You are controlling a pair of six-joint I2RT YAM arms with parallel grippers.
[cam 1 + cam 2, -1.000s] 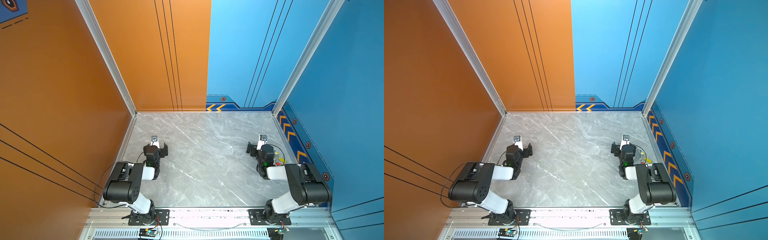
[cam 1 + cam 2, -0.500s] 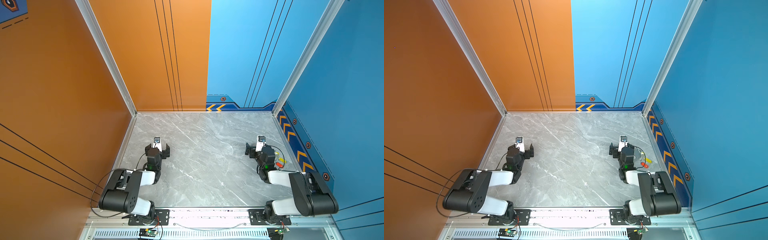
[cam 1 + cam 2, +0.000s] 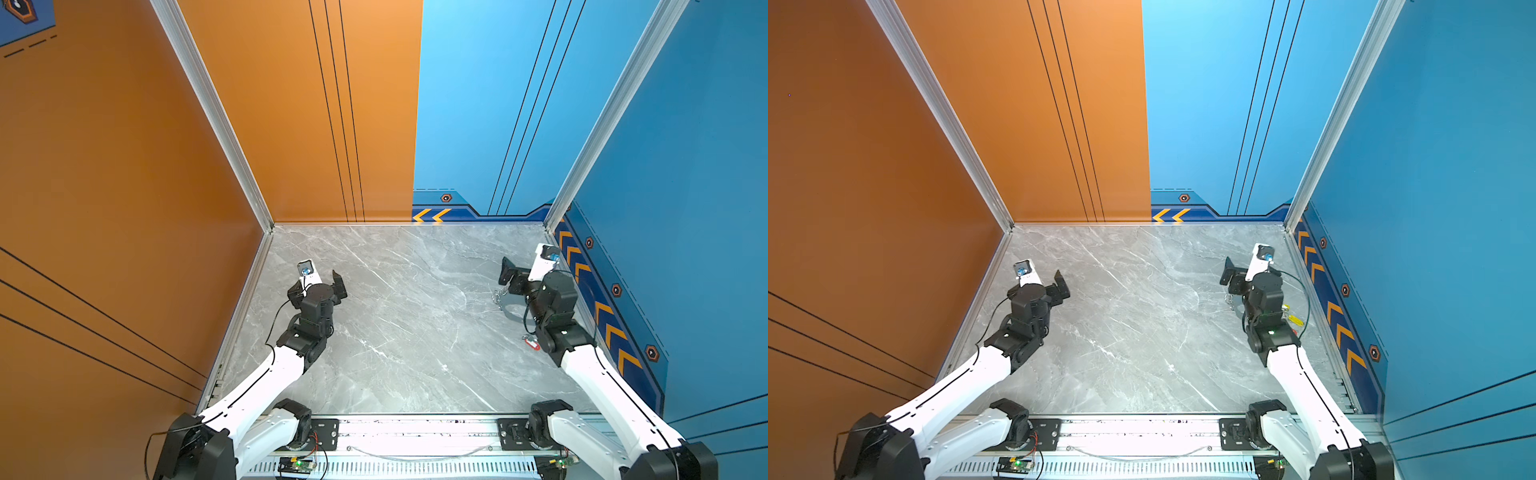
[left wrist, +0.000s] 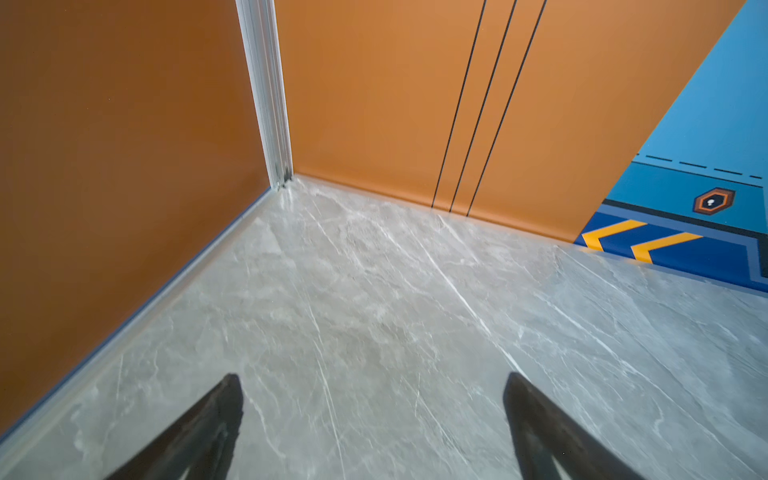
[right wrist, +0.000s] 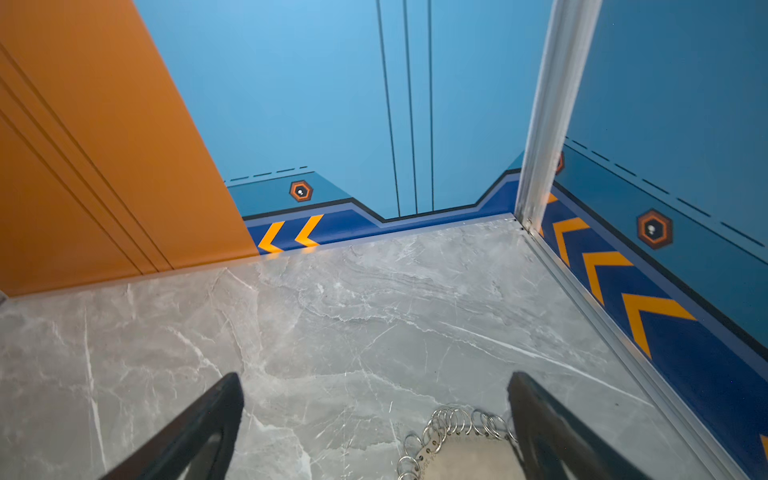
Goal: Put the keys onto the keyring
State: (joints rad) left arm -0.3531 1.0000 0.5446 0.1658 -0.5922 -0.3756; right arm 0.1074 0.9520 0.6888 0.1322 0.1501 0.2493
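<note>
A: L gripper state?
B: left gripper (image 4: 372,382) fully open, nothing btw its fingers (image 4: 208,419). Sits over bare table (image 3: 415,340), close to the orange wall (image 3: 124,208).
A: R?
B: right gripper (image 5: 374,380) open wide too, clamping nothing. It's near the blue side wall (image 3: 685,208).
A: keys, where?
B: keys (image 3: 531,344) lie on the table, R side, tucked against the right arm (image 3: 590,374), closer to the robot base than the gripper. Red-tagged key shows in a top view just on the inner side of the arm. Touching it or not, can't tell. Yellow-tagged key (image 3: 1295,319) shows in a top view on the wall side of the arm. Arm hides part of the bunch, so count unclear.
A: keyring?
B: ring chain (image 5: 453,417), small silver rings, lies on the table below the R gripper, btw the fingers. It's nearer one finger (image 5: 552,436). The rings run right up to it, contact unclear. They follow the edge of a pale flat piece (image 5: 469,461), can't ID it. In both top views the chain peeks out beside the gripper body.
A: any key on the rings?
B: none that I can see. Both visible keys lie loose, well apart from the chain.
</note>
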